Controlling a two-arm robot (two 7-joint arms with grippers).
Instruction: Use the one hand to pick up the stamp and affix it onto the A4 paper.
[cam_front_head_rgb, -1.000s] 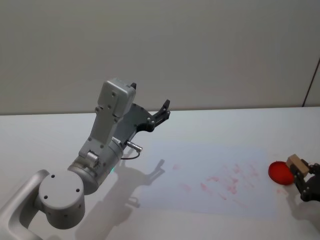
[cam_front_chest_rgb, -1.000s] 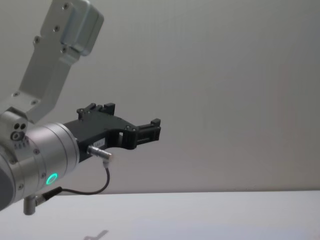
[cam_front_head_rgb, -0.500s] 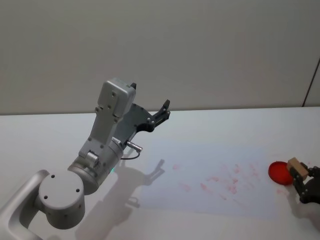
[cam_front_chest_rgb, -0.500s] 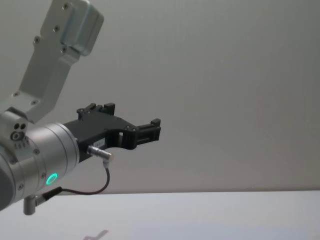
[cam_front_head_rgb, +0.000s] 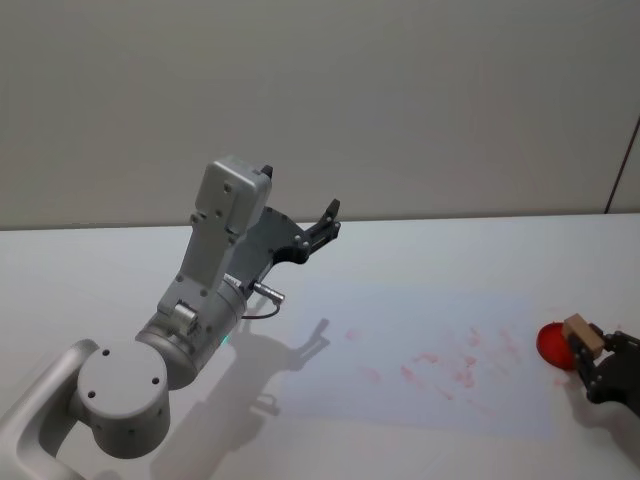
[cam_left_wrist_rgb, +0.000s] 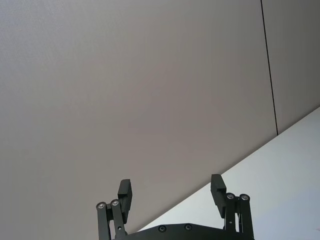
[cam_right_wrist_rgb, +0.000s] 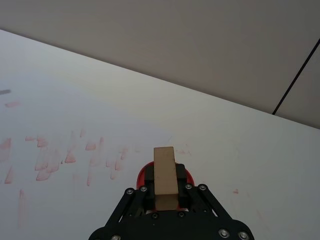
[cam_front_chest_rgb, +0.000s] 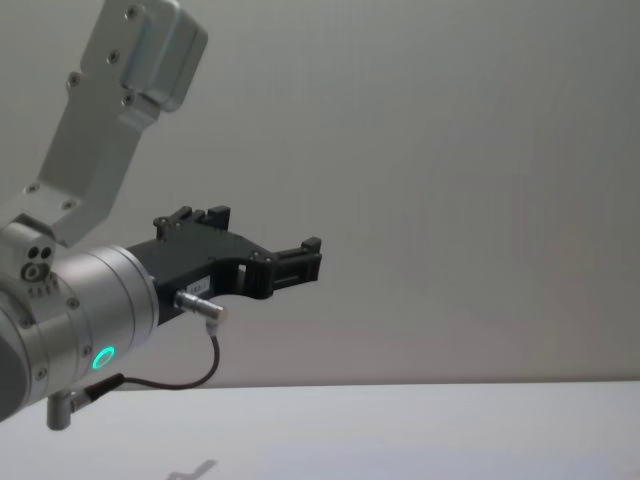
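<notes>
1. One white table: spans the lower half of the head view and carries everything else.
2. One A4 paper: lies flat at lower centre, already marked with faint red smudges, too smeared to count.
3. Two grippers. Left gripper: parked mid-air at centre left of the head view, fingers spread and empty, exactly as a second ago. Right gripper: sits at the lower right edge, clenched on the stamp, and has slid a little leftward toward the paper over the last second.
4. One red ink pad: rests just off the paper's right edge, partly hidden behind the stamp in the wrist view.
5. One stamp: a light-brown wooden block, held upright between the right fingers, above and at the pad's edge in the head view. Now hangs nearer the sheet than before. Suggests it is being lowered at the ink pad and is about to be let go there.
</notes>
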